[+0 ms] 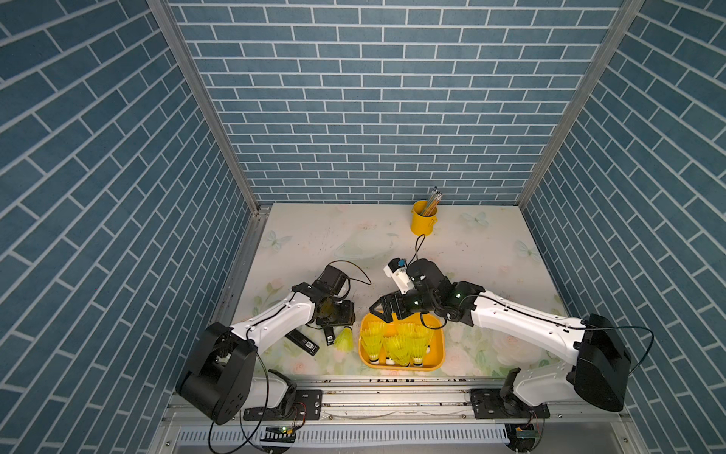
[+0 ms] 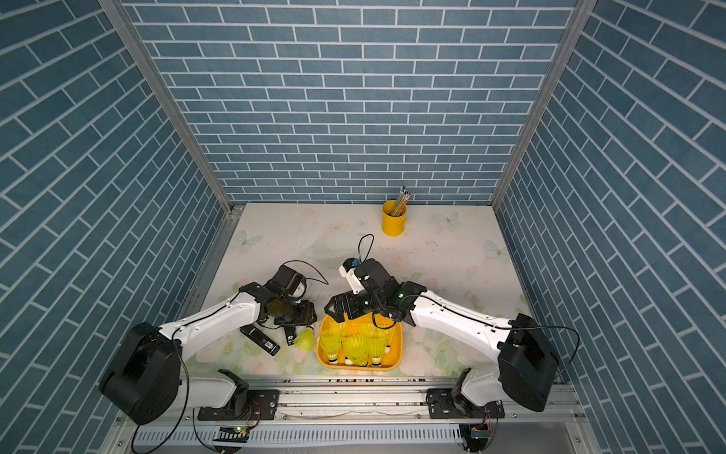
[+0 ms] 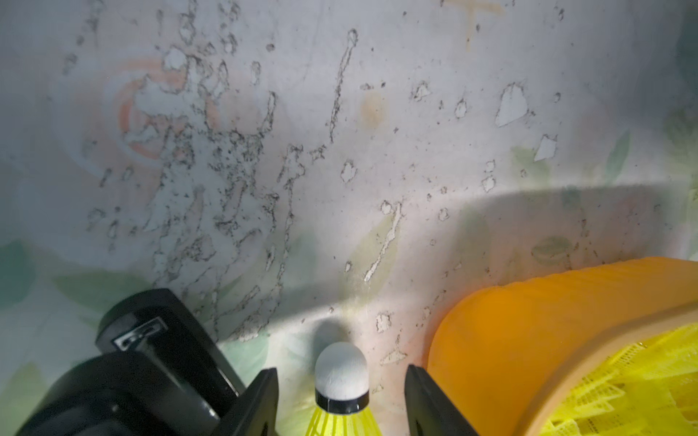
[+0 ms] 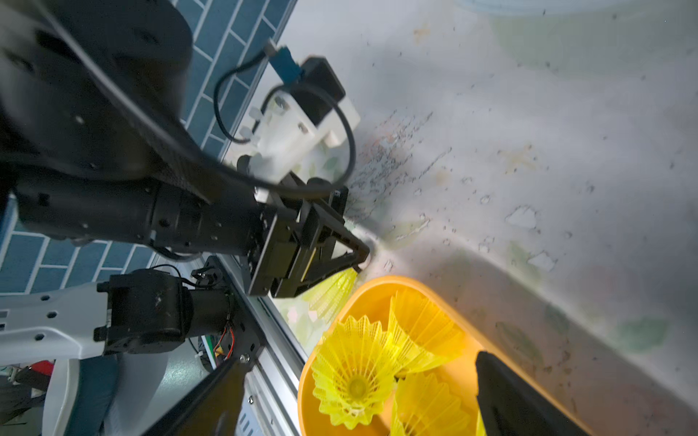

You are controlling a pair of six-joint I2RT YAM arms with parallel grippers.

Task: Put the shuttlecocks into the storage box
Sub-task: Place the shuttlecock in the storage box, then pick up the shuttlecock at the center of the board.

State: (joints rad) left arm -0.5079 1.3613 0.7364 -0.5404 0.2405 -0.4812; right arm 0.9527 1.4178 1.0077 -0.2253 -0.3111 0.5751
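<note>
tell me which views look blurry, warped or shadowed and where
Both top views: sharp, but the wide lens splays the brick walls outward. Left wrist view: the storage box is soft up close, a broad shadow crosses the table, and the shuttlecock throws a small one. Right wrist view: the left arm is dark and soft, a dark shadow lies beside the box.
</note>
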